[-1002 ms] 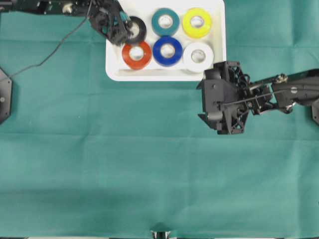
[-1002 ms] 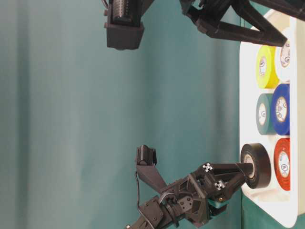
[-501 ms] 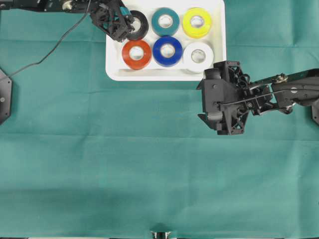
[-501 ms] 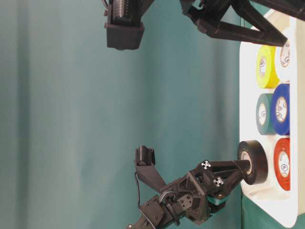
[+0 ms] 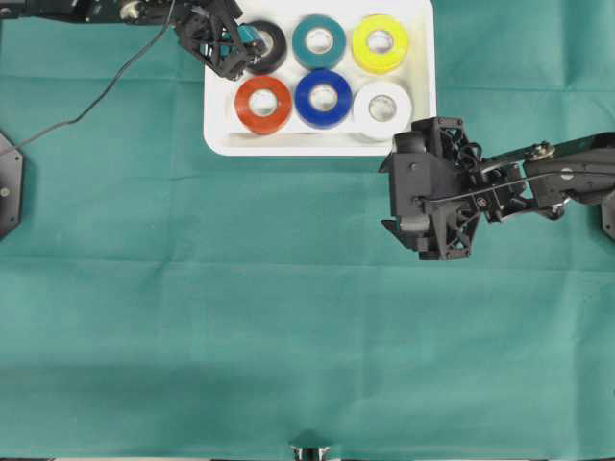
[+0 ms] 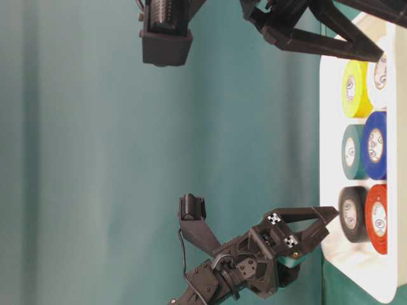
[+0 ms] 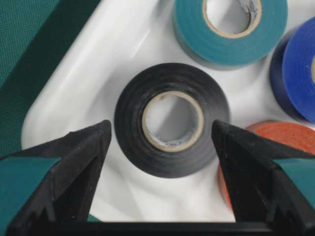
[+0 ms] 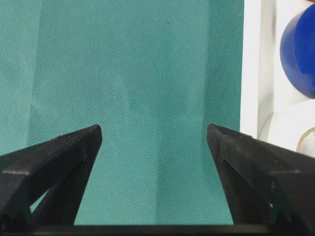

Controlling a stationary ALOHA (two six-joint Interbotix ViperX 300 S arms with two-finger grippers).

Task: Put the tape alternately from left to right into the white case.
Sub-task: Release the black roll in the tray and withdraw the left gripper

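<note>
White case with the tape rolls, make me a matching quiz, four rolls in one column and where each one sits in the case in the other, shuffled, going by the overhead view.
Things:
1. black roll
2. yellow roll
3. orange-red roll
4. white roll

Places in the white case, as the overhead view shows them:
A. lower right corner
B. upper left corner, beside the open left gripper
C. lower left corner
D. upper right corner

Pairs: 1-B, 2-D, 3-C, 4-A
</note>
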